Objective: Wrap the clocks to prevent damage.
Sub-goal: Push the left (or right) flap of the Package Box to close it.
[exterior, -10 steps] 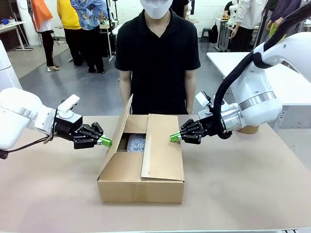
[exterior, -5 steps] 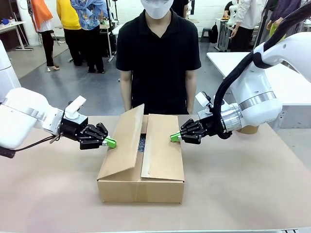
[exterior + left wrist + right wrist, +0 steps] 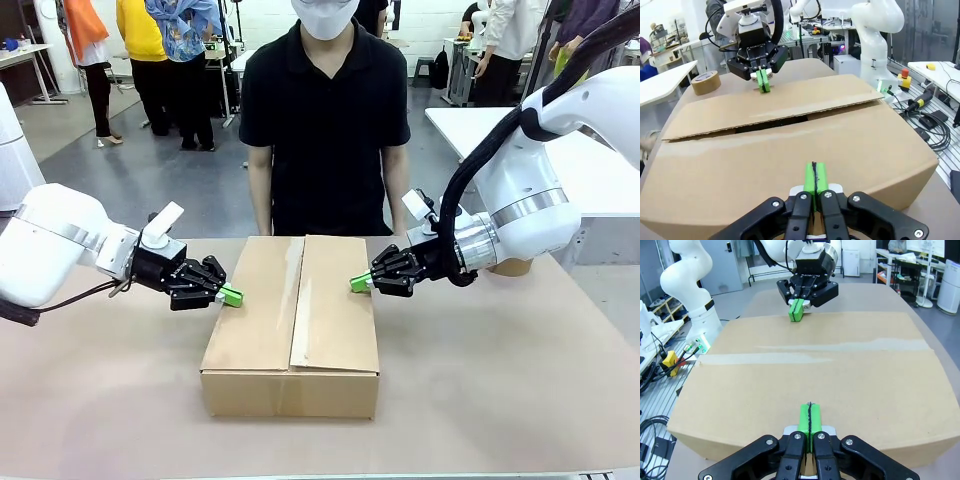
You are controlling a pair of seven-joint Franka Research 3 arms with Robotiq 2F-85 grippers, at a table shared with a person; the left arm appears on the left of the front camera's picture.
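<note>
Front view: brown cardboard box [image 3: 290, 320] flaps lie flat, seam unsealed; left gripper [image 3: 230, 296] and right gripper [image 3: 358, 283] closed, empty, at flap edges. Sealing apparently remains.

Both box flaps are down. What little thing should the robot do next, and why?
Probably press the shut left gripper and right gripper down lightly on the flaps of the box. A dark gap shows along the untaped seam, and the tape roll sits on the table nearby.
</note>
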